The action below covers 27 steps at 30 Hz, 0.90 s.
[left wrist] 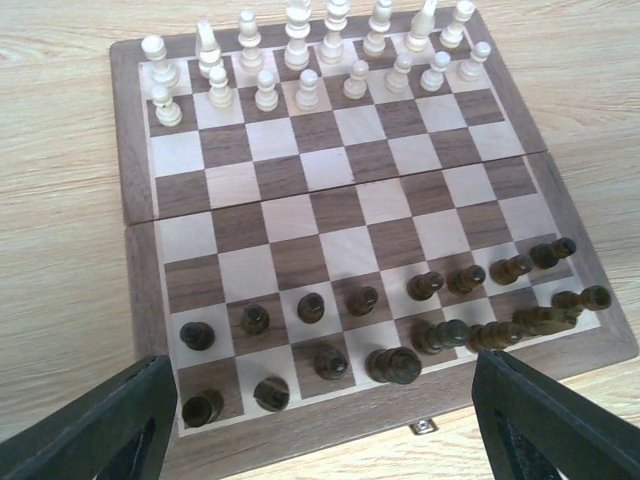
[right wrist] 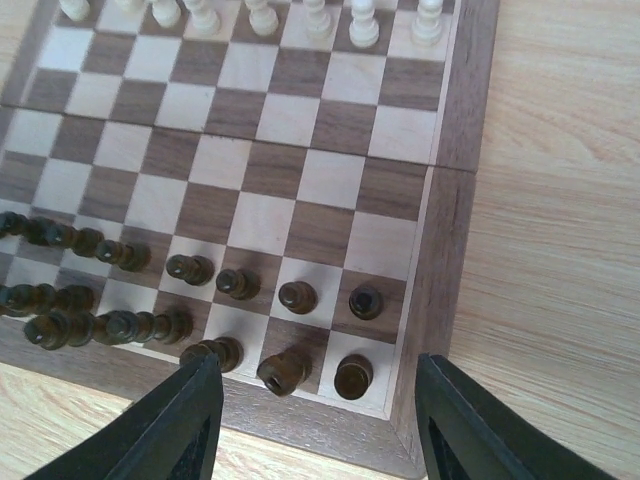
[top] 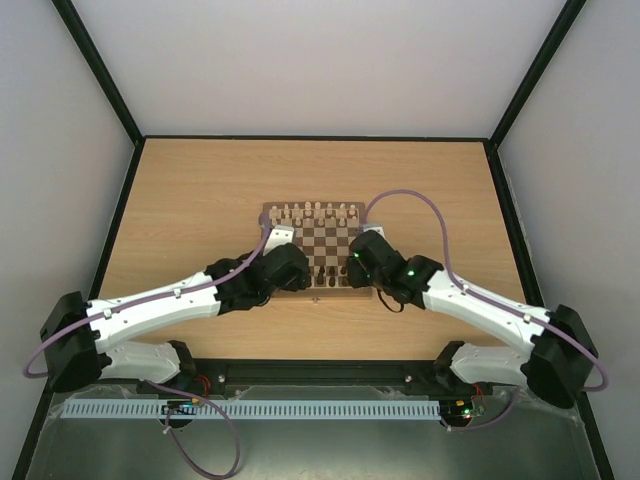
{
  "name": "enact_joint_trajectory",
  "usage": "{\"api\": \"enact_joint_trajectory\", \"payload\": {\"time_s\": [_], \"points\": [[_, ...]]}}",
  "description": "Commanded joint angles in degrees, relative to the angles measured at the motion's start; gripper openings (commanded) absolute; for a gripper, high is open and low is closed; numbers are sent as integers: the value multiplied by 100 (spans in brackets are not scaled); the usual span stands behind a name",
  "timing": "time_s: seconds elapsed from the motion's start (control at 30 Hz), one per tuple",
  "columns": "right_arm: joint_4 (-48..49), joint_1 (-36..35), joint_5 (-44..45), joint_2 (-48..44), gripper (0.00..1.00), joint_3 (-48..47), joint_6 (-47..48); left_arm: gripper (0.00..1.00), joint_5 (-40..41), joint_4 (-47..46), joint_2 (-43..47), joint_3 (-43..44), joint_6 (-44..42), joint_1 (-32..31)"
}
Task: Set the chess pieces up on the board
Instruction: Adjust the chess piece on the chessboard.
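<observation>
Black matte fingers [left wrist: 100,430] of the left gripper [left wrist: 322,362] fill the bottom corners of its wrist view. We see them spread wide with nothing between them, hovering over the near edge of the board [left wrist: 143,300]. Beneath them stand the chess pieces [left wrist: 392,365], small turned shapes of dark brown wood with a slight sheen. They sit in two rows along the near side, bunched closely toward the right.

In the right wrist view, the right gripper [right wrist: 318,365] is also parted and holds nothing. The tip of the finger [right wrist: 190,420] on the left of that view sits just beside a dark piece in the last row.

We see the board as a square of smooth wood, with dark and cream checks inside a mid-brown border. A seam crosses its middle and a small metal clasp [left wrist: 424,427] sits on its near edge. Cream-white pieces [left wrist: 300,50] line the far two rows. Around the board spreads the pale wood-grain table [left wrist: 60,200], and a lavender cable [top: 443,240] loops over the right arm.
</observation>
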<state>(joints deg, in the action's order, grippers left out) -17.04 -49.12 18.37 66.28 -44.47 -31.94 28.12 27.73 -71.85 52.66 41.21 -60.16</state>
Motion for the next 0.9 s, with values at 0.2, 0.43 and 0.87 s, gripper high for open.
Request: {"api": "enact_joint_trajectory", "payload": {"time_s": [0.2,0.43,0.87], "points": [[-951,8,-184,861,40,-542,-141,86,-194,-243,223,-391,-309,167],[-971,9,-266,991,38,-399,-208,87,-297,-365,253,-480,-427,239],[-657,17,-158,1495,38,-377,-165,87,-348,-383,292,-582,-407,286]]}}
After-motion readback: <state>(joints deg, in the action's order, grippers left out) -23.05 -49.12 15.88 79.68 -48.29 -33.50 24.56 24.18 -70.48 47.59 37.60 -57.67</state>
